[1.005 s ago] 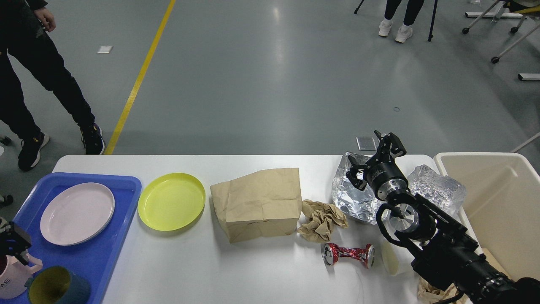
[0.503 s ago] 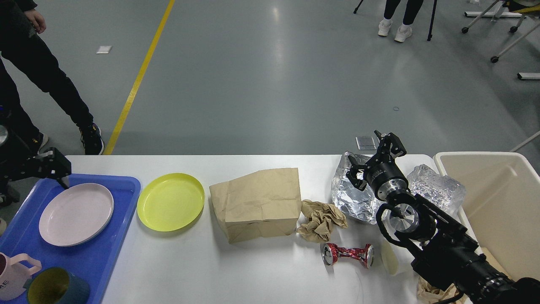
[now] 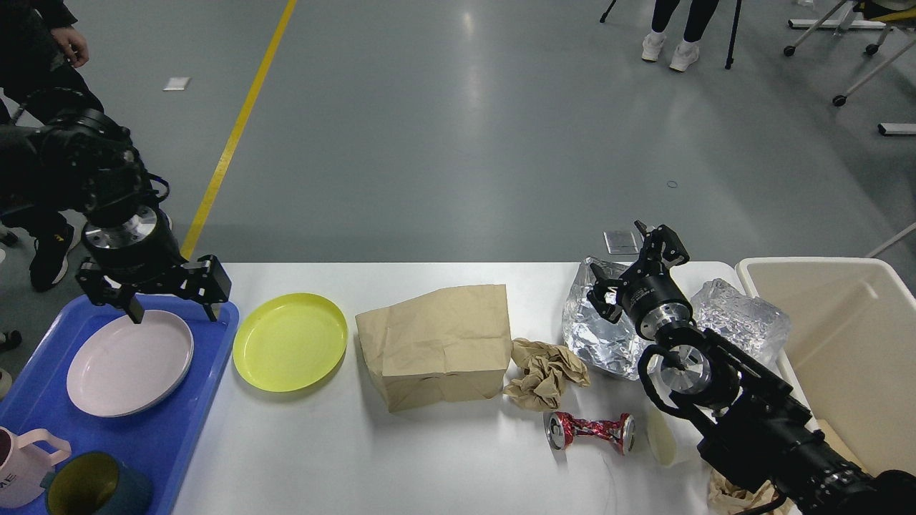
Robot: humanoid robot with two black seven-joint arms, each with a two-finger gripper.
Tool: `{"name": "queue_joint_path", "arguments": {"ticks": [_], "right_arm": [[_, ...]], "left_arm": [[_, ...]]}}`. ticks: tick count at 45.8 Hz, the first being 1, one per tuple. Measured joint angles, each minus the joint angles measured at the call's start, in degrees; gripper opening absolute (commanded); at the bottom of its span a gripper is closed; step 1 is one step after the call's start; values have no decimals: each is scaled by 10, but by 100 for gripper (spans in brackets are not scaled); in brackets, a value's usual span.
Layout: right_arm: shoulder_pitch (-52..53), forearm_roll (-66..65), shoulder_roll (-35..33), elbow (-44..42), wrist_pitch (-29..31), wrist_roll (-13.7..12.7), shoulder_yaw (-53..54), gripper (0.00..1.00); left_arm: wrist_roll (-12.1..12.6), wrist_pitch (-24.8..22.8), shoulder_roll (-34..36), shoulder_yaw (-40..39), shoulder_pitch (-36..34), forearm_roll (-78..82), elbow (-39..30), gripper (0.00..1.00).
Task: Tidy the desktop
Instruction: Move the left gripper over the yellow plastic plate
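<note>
The white desktop [image 3: 401,458] spans the view. On it lie a yellow plate [image 3: 290,341], a brown paper bag [image 3: 436,345], a crumpled brown paper ball [image 3: 544,373], a crushed red can [image 3: 589,431], two lumps of silver foil [image 3: 597,336] and a small white cup [image 3: 662,438] on its side. My left gripper [image 3: 173,313] hangs open and empty over the far edge of the blue tray [image 3: 182,422], just above the pink plate [image 3: 129,361]. My right gripper [image 3: 635,268] stands open above the left foil lump, holding nothing.
On the blue tray are a pink plate, a pink mug [image 3: 25,461] and a dark green cup [image 3: 96,490]. A beige bin [image 3: 851,343] stands at the table's right end. More brown paper [image 3: 730,493] lies under my right arm. People stand on the floor beyond.
My left arm has swung up from the lower left corner and across to the right, now hanging over the tray's far right corner. The right arm has not moved.
</note>
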Motion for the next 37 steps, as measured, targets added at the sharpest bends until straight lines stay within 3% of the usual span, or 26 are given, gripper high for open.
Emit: {"name": "queue_joint_path", "arguments": {"ticks": [14,28,37], "right_arm": [[0,0,0,0,0,0,0,100],[0,0,0,0,0,0,0,100],[0,0,0,0,0,0,0,100]], "left_arm": [[1,22,-91,-9,61,-2,44,96],[2,64,-119,-6,86,2,50,96],[-1,24,-138,-11,81,0,51,96]]}}
